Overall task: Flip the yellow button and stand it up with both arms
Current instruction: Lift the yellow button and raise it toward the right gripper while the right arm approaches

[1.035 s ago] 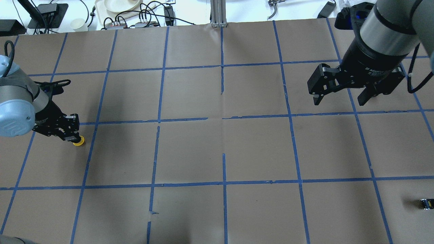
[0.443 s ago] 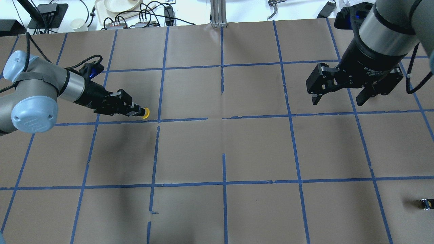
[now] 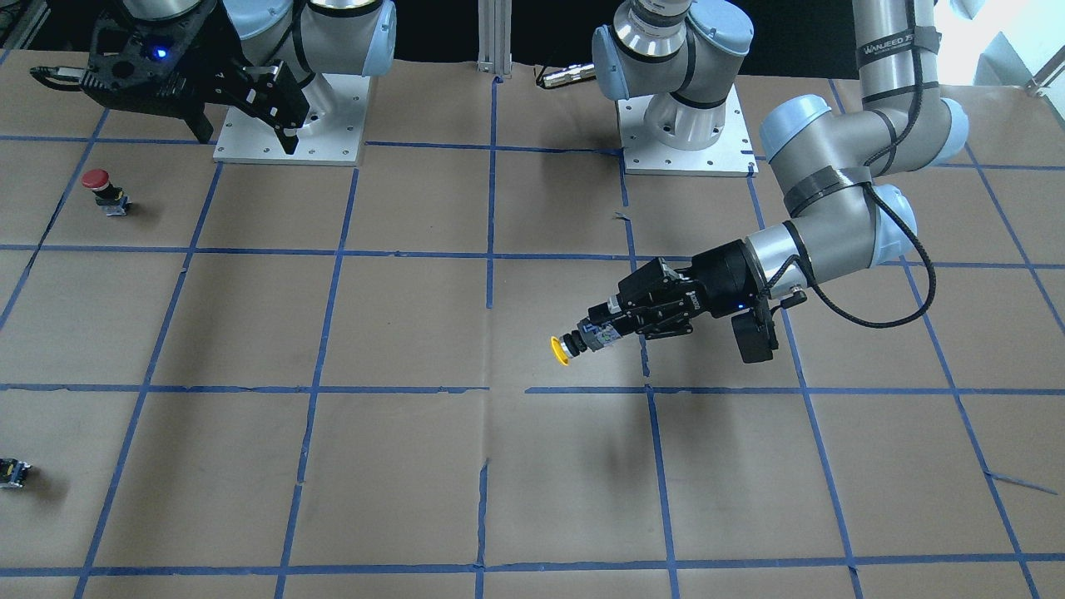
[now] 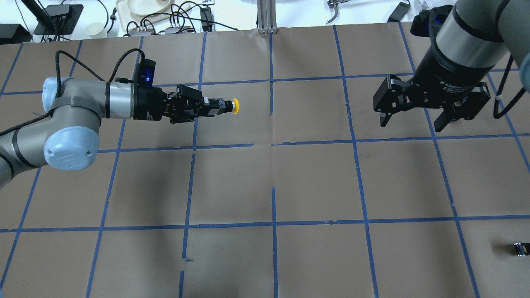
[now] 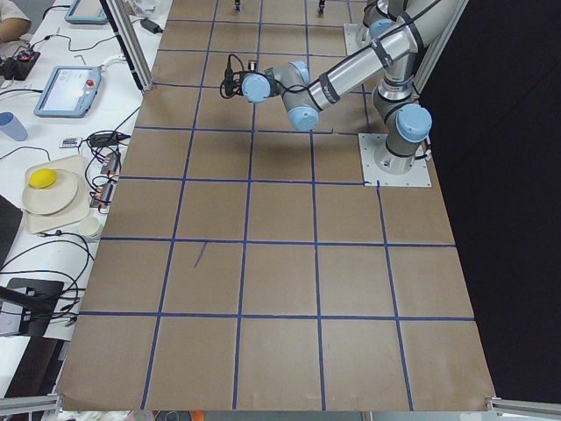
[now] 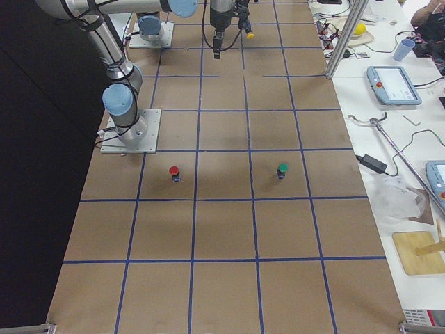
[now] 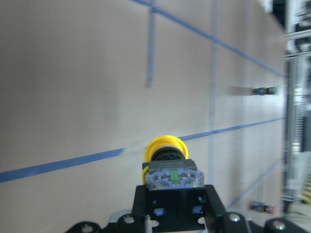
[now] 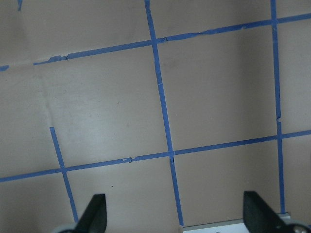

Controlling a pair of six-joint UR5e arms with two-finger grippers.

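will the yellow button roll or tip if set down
Probably rigid: the yellow button juts sideways from the left gripper without drooping. Its round cap would likely let it roll if laid sideways. The squarish body looks like the steadier base.

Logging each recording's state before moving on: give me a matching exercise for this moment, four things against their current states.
Things:
1. yellow-capped push-button with clear block body
2. red-capped push-button
3. black two-finger left hand
4. black two-finger right hand

States:
A. open and empty, above the table
B. resting on the table, apart from both hands
C. held off the table, lying sideways
D. shut on a button's body

Pairs: 1-C, 2-B, 3-D, 4-A
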